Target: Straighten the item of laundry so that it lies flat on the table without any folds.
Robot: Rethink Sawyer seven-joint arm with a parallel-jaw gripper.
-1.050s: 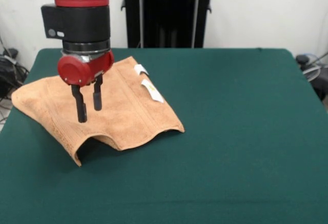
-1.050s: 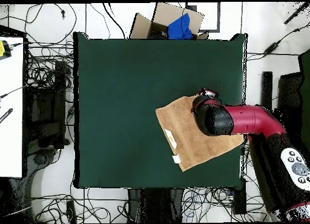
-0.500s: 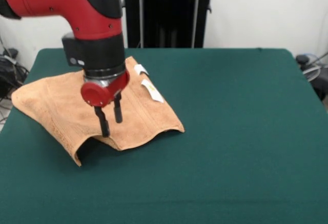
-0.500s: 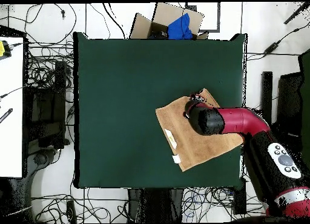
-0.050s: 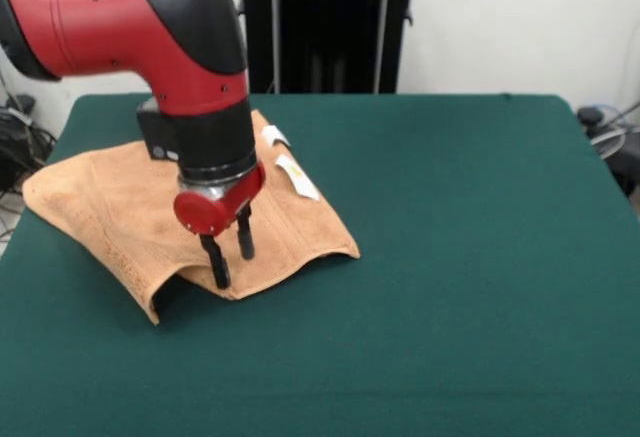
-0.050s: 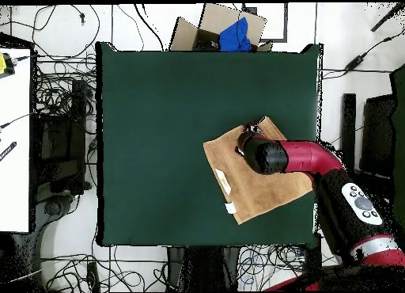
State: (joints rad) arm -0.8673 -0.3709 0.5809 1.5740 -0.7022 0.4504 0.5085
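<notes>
Near one table (image 5: 480,287) edge, towel (image 5: 110,207) lies mostly spread; front hem buckled up in a hump, so not flat yet. Gripper (image 5: 230,260) low over that hem, fingers parted, apparently holding nothing; contact with cloth unclear. Remaining: pull the hump out.

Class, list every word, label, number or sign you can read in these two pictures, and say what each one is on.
No text can be read in either view.
The two white tags on the towel: print too small and blurred to read.
The arm's button panel: markings too small to read.
</notes>
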